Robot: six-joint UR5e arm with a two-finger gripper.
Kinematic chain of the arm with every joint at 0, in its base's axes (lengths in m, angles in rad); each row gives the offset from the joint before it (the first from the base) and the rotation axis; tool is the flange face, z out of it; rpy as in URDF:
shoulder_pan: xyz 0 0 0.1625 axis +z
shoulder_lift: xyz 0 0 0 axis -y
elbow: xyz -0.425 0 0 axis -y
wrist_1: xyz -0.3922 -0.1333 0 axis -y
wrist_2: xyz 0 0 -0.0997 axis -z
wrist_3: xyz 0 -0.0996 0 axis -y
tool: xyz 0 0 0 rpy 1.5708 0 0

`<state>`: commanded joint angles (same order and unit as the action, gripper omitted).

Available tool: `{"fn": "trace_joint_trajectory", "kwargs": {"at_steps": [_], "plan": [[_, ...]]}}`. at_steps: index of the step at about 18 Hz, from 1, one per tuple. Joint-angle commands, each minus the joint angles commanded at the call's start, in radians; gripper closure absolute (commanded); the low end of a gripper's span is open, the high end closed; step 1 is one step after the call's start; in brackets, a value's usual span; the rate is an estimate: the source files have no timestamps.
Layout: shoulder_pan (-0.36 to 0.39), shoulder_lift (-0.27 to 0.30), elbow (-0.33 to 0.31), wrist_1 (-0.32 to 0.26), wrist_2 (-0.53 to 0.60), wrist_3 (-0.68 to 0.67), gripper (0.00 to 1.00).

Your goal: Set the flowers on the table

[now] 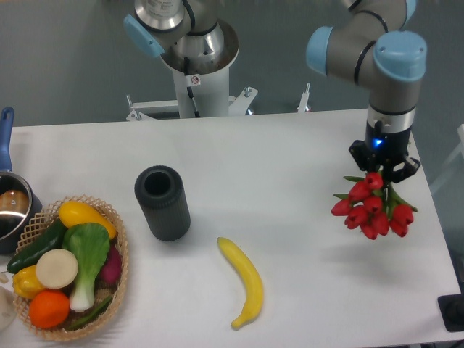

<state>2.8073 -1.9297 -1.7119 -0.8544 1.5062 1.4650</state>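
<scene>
At the far left edge we see a pot (13,206) with a blue handle, partly cut off by the frame. Just beside it sits a woven basket (116,279) heaped with vegetables and fruit: a yellow pepper, a dark green cucumber, a leafy green, a pale round one and an orange. Further right, a black cylinder (162,203) stands upright on the white table (275,145), its open top facing up. Near it, toward the front, a yellow banana (244,281) lies flat on its own.

At the right side, the arm (384,65), grey with blue caps, reaches straight down. Its claw (383,171) is clenched on the flowers (372,207), a bunch of red tulip buds with green leaves. We see the buds hanging below the claw, over the table near its right edge, well apart from the banana. We cannot tell whether the lowest buds touch the tabletop.
</scene>
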Motion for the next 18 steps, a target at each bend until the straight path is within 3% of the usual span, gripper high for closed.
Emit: {"fn": "trace_joint_trajectory", "kwargs": {"at_steps": [6,12,13,14,15,18], "plan": [[-0.034,-0.051,-0.005,0.003,0.054,-0.011,0.92],[-0.058,-0.084,-0.003,0.008,0.054,-0.018,0.72],[-0.06,-0.084,-0.005,0.008,0.054,-0.018,0.6],[-0.065,-0.084,-0.003,0.009,0.052,-0.017,0.4],[-0.071,-0.084,-0.003,0.009,0.054,-0.014,0.0],[-0.071,-0.081,0.003,0.011,0.054,-0.014,0.0]]}}
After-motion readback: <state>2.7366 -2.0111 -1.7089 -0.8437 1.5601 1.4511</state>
